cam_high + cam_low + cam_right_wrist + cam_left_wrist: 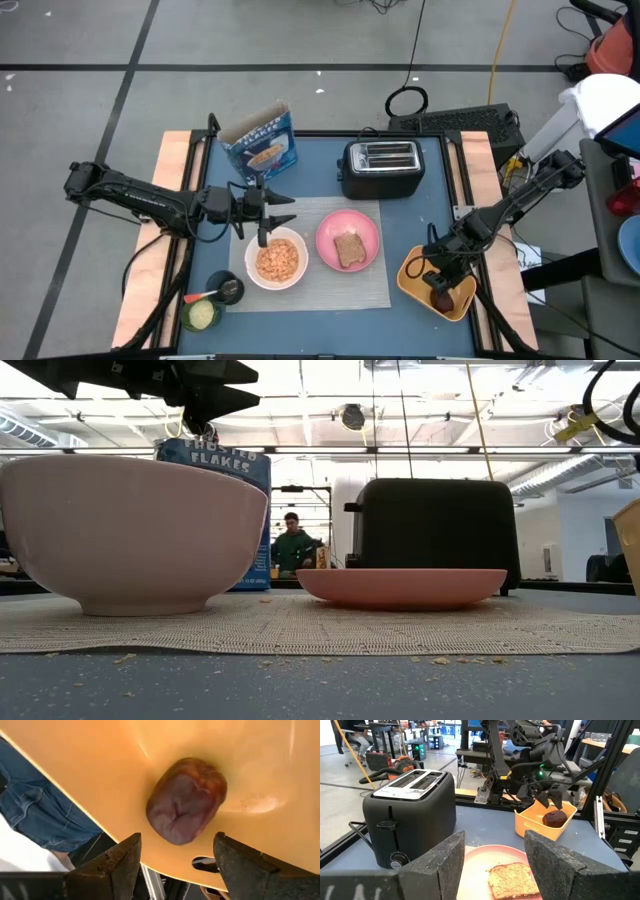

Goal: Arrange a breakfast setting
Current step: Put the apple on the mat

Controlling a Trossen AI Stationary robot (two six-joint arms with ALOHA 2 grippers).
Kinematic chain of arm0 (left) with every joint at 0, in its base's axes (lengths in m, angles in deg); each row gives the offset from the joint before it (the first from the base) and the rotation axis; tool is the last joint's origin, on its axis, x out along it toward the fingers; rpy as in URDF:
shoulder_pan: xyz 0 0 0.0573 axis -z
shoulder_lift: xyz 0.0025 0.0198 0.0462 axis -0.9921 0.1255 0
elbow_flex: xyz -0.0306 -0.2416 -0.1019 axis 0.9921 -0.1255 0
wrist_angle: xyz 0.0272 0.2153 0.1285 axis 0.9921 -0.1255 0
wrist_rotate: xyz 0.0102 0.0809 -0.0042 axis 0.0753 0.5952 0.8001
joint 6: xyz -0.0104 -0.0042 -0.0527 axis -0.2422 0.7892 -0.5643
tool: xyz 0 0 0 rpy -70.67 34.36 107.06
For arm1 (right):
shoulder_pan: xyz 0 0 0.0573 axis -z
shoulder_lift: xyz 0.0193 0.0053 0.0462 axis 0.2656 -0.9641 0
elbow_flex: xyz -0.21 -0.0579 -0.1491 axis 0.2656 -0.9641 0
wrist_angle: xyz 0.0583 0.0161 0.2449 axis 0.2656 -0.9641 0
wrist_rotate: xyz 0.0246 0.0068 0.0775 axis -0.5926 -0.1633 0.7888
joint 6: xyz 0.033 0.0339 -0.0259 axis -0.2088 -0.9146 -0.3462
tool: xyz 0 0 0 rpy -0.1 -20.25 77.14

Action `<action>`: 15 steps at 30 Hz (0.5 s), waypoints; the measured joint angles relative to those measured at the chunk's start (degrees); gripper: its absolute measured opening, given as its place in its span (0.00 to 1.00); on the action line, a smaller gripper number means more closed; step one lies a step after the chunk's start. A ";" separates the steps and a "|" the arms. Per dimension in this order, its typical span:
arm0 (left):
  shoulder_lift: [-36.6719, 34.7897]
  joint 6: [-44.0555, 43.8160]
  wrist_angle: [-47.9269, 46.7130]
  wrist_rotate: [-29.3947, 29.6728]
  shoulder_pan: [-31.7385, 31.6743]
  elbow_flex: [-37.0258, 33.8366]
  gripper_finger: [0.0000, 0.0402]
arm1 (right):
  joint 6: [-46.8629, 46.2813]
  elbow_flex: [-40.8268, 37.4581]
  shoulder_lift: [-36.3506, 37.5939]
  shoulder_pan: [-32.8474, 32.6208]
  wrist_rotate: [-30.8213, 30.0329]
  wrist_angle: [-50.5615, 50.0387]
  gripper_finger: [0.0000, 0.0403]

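Note:
On the grey mat (390, 290) stand a white bowl (277, 258) with cereal and a pink plate (330, 232) bearing a toast slice (349, 248). My left gripper (292, 210) hovers open and level above the bowl's far rim, pointing toward the table's right, with nothing between its fingers (447, 865). At the near right, a dark red fruit (186, 800) lies on the floor of a yellow-orange dish (415, 280). My right gripper (175, 855) is open and slants down into the dish. Its fingers stand just short of the fruit, one toward either side, without touching it.
A black toaster (380, 167) and a blue cereal box (262, 143) stand at the far side of the table. A small black cup (228, 288) and a small green-filled bowl (200, 315) sit at the near left. A person (292, 545) stands far behind the table.

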 joint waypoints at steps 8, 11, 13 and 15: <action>0.00 0.00 0.00 0.00 0.00 0.00 0.53 | -1.29 -0.52 0.00 0.00 -0.13 0.91 0.70; 0.02 0.00 -0.02 0.00 -0.02 0.00 0.53 | -1.27 -0.52 0.00 0.00 -0.17 0.91 0.74; 0.00 0.00 0.00 -0.01 0.00 0.00 0.53 | -0.75 -0.52 0.00 0.00 -0.19 0.88 0.77; 0.01 0.00 -0.02 0.00 0.00 0.00 0.53 | 0.87 -0.52 0.00 0.00 -0.37 0.89 0.79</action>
